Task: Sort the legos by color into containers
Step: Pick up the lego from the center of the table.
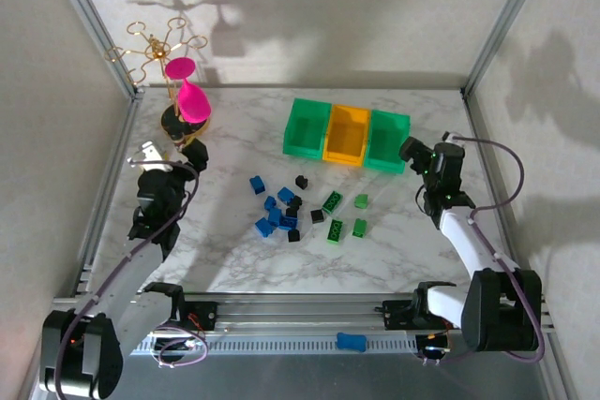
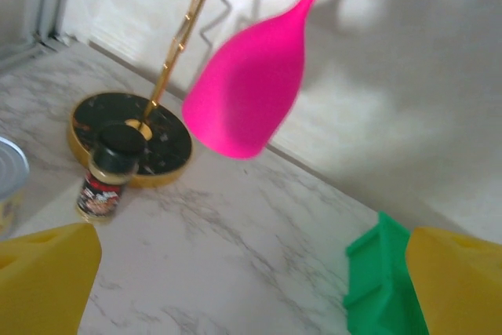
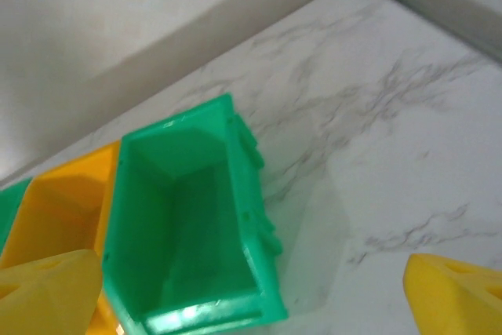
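Three bins stand in a row at the back: a green bin (image 1: 307, 128), an orange bin (image 1: 347, 134) and a second green bin (image 1: 387, 140). Blue legos (image 1: 272, 205), black legos (image 1: 295, 201) and green legos (image 1: 334, 203) lie scattered mid-table. My left gripper (image 1: 194, 154) hovers at the left, open and holding nothing (image 2: 251, 304), with a green bin's corner (image 2: 384, 280) by its right finger. My right gripper (image 1: 412, 150) is open (image 3: 251, 304) over the near end of the right green bin (image 3: 188, 225), which looks empty. The orange bin (image 3: 63, 202) lies to its left.
A gold stand (image 1: 161, 53) with a pink plastic glass (image 2: 247, 100) rises at the back left. A small spice jar (image 2: 106, 174) and a can (image 2: 8, 182) sit by its base. One blue object (image 1: 352, 342) rests on the front rail.
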`<state>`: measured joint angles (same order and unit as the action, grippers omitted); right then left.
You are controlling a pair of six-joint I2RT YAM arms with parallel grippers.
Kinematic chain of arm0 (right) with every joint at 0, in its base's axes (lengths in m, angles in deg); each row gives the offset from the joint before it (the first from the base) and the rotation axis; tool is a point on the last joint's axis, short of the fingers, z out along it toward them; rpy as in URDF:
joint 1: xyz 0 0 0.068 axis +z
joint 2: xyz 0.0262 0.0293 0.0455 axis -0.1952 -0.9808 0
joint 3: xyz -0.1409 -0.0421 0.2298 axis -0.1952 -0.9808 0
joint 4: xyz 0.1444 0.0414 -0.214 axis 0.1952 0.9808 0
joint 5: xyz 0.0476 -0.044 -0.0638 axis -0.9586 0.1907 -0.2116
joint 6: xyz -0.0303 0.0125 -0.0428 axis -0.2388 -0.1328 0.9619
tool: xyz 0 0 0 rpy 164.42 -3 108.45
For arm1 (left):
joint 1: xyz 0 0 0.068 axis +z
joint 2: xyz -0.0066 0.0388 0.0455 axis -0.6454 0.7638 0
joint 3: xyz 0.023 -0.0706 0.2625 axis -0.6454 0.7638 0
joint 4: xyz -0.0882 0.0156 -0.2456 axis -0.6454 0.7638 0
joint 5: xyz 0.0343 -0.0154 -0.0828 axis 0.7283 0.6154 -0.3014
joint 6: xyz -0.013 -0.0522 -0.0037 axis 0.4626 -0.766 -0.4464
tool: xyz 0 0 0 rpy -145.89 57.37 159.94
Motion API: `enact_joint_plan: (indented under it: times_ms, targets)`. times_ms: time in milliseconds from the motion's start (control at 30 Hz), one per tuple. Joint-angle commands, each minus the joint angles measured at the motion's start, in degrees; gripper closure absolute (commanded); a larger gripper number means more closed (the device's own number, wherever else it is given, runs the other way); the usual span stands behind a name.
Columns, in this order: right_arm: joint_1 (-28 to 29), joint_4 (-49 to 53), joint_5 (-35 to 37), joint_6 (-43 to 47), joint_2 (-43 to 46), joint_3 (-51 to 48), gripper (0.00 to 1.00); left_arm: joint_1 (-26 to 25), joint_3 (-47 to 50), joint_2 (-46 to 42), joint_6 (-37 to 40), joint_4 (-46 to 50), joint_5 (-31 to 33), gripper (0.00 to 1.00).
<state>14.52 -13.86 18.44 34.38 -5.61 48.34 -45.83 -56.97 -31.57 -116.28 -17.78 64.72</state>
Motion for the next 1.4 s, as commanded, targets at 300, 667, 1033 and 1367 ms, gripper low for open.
enact_joint_plan:
  times_ms: [300,667,1033,1367]
  targets:
    - [17.48,25.63,1.02,-4.52,-3.08,5.64,0.01,-23.06,1.31,-3.33,-4.18,10.06,0.08,0.01]
    - [24.28,23.63,2.5,-4.19,-10.85,3.77,0.14,-39.45,-2.22,7.04,-6.21,6.39,10.11,0.01]
    - [25.74,20.29,4.16,-2.49,-18.25,6.01,0.37,-42.76,-7.42,15.16,-5.82,5.9,12.11,0.01]
    - [26.97,19.65,5.18,-1.94,-23.14,8.49,0.52,-42.8,-7.83,14.75,-5.56,7.23,13.23,0.01]
